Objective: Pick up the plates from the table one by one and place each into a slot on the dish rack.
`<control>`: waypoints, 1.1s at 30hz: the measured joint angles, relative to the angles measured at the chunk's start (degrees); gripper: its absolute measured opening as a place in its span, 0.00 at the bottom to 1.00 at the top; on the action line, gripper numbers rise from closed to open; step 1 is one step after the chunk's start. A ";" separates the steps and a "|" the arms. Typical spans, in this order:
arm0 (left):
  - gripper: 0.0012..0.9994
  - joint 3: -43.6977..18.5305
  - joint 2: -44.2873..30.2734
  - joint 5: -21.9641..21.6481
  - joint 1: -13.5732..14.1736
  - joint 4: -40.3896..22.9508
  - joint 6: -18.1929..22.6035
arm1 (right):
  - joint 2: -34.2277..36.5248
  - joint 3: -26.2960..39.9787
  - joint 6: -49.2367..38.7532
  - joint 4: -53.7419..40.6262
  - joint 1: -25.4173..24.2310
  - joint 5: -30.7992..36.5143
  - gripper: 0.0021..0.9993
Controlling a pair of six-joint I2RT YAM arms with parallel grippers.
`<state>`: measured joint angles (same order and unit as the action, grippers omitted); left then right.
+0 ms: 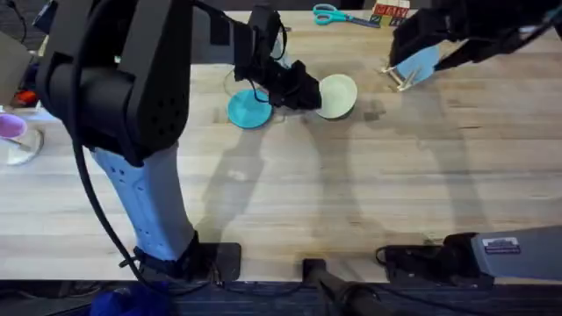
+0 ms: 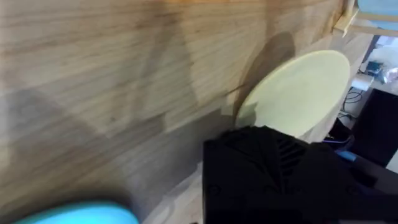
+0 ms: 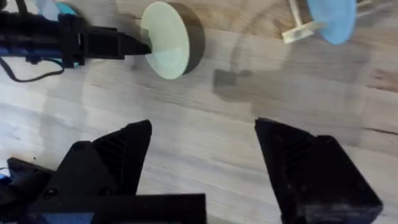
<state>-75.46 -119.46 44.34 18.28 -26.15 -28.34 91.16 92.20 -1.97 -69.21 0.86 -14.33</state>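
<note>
From overhead, three plates can be counted: a teal-blue plate lying on the table (image 1: 290, 193), a cream plate tilted up off the table, and a sky-blue plate (image 1: 419, 64) standing in the dish rack (image 1: 399, 77) toward the far right. The left gripper (image 1: 305, 93) sits between the teal and cream plates, at the cream plate's edge; whether its fingers are apart or together cannot be told from here. The left wrist view adds the cream plate (image 2: 298, 93) close up, just beyond the dark finger body, an arc of the teal-blue plate (image 2: 74, 213) at the lower edge, and a corner of the rack (image 2: 348, 22). The right wrist view shows the right gripper (image 3: 202, 162) with fingers spread wide above bare wood, holding nothing, and the left gripper's tip (image 3: 140, 46) meeting the cream plate's (image 3: 165, 40) rim, which appears tilted up.
</note>
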 joint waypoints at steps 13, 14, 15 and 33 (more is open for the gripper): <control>0.04 0.00 0.00 0.00 0.00 -0.02 0.00 | 14.79 0.00 -6.36 3.41 0.71 -6.72 0.97; 0.04 0.00 0.00 0.00 0.00 -0.02 0.00 | 15.64 0.00 -6.62 4.24 0.83 -6.97 0.99; 0.04 0.00 0.00 0.00 0.00 -0.02 0.00 | 16.48 0.00 -6.79 5.13 0.91 -7.32 0.99; 0.04 0.00 0.00 0.00 0.00 -0.02 -0.01 | 25.82 0.00 -7.49 13.39 1.23 -17.06 1.00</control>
<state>-75.46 -119.46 44.34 18.28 -26.17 -28.35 116.99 92.20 -9.46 -55.83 2.10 -31.40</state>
